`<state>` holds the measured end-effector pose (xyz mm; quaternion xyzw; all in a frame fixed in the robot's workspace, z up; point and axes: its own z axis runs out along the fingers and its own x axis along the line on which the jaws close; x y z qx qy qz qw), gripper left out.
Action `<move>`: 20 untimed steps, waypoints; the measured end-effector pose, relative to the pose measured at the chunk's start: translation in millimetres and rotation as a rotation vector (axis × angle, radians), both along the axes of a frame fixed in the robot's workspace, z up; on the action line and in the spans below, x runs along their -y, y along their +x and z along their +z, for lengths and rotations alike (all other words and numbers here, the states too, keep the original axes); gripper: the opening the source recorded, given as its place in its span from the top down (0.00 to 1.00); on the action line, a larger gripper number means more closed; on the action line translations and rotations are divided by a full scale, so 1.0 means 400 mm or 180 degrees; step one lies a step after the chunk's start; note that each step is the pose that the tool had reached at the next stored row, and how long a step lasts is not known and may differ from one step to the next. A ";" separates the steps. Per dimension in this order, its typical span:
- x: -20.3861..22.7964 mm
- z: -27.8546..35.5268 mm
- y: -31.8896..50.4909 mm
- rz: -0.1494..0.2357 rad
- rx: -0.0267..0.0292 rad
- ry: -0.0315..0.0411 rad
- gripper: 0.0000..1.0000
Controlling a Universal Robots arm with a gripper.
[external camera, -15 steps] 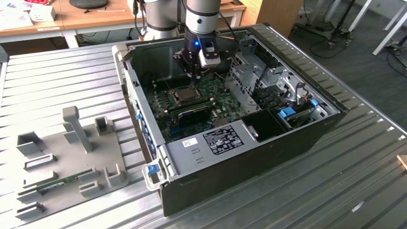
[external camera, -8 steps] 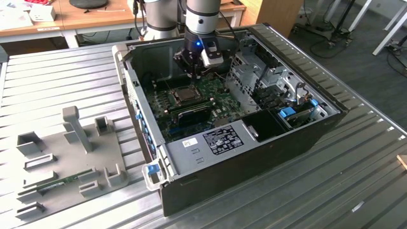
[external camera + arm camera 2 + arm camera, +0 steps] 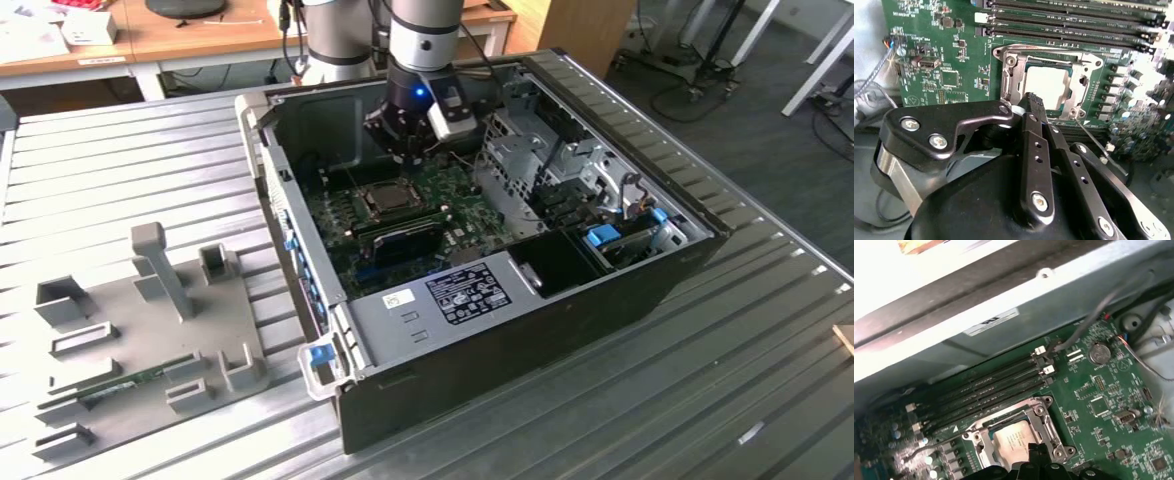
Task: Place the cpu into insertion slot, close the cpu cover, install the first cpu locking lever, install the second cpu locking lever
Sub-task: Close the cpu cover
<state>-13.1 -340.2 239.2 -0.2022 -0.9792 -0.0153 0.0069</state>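
Just beyond the gripper (image 3: 1034, 101), whose fingers look pressed together and empty, lies the cpu (image 3: 1046, 84) (already seated, cover (image 3: 1008, 82) down around it).

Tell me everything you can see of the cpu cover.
The cpu cover is a thin silvery metal frame with a square window, lying flat on the green board next to the long black memory slots. The pale cpu shows through its window, and screws sit at its corners. The gripper hangs just over one edge; contact cannot be told.
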 end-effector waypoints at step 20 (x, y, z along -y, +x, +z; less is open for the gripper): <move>0.000 0.000 0.000 0.0581 0.0001 0.0003 0.90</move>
